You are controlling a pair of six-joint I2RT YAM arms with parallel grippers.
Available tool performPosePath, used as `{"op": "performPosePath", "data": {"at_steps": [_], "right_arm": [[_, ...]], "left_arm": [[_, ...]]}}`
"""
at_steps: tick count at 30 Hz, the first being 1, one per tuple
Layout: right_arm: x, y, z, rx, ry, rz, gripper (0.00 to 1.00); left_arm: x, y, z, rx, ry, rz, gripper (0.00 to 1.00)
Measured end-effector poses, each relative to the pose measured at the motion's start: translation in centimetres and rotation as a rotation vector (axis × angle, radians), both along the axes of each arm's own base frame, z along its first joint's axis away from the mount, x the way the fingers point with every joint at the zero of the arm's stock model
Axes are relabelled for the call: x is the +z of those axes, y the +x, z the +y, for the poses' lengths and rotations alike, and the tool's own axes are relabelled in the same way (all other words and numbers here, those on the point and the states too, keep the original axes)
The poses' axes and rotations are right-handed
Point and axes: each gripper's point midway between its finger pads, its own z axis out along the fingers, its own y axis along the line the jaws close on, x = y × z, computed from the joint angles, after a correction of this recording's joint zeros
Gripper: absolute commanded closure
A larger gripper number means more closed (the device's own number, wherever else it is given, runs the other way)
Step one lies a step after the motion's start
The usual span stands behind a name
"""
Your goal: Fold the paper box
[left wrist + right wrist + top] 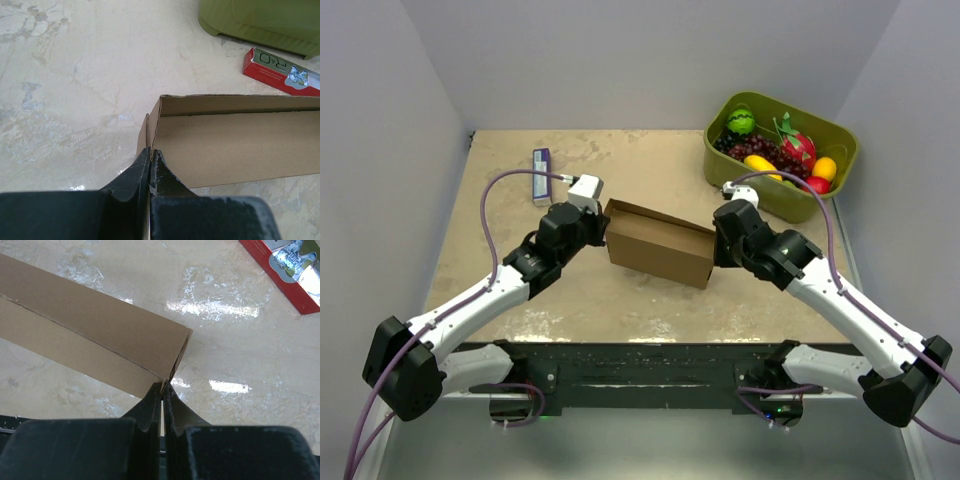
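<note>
1. Right, starting far left: a small purple-and-white carton lies flat towards the back of the worktop, well apart from everything else.
2. Next along, the left arm reaches in from the near-left corner. The left fingers are pressed together and pinching the left end wall of the paper box. In the left wrist view a thin cardboard edge runs straight down between them.
3. Centre stage is the paper box itself, plain brown cardboard, sitting mid-worktop between the two arms. It lies on a slant, with the left end farther back and the right end nearer. The long walls stand up and the top is open, so the left wrist view looks right into the bare interior.
4. Over to the right, the right arm comes in from the near-right corner. The right fingers are also squeezed together, nipping the cardboard edge at the box's right end corner.
5. Beyond the box in the left wrist view, a red carton lies flat just beside the green bin's wall.
6. Finally, back right, the olive-green fruit bin is packed with colourful fruit and stands near the right arm but clear of the box.
</note>
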Motion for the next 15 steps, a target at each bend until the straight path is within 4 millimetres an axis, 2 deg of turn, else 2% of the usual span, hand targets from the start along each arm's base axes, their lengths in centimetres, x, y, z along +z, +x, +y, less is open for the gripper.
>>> {"op": "performPosePath", "data": {"at_steps": [3,4,5,6,11,15], "right_arm": [[0.0,0.0,0.0,-0.008,0.002,-0.003,0.99],[0.0,-0.1,0.0,-0.009,0.004,-0.004,0.83],[0.1,-0.1,0.0,-0.011,0.006,-0.004,0.78],[0.2,-0.1,-0.1,-0.016,0.01,-0.005,0.77],[0.5,-0.8,-0.6,-0.02,-0.015,0.032,0.56],[1.7,-0.8,-0.7,-0.018,-0.024,0.036,0.5]], "left_arm": [[0.0,0.0,0.0,0.0,0.0,0.001,1.0],[0.0,0.0,0.0,-0.001,0.001,0.001,1.0],[0.0,0.0,0.0,-0.001,0.001,0.001,1.0],[0.0,0.0,0.0,-0.001,0.001,0.001,1.0],[-0.1,-0.1,0.0,-0.002,0.004,0.002,1.0],[-0.1,-0.1,0.0,-0.005,0.009,0.0,1.0]]}}
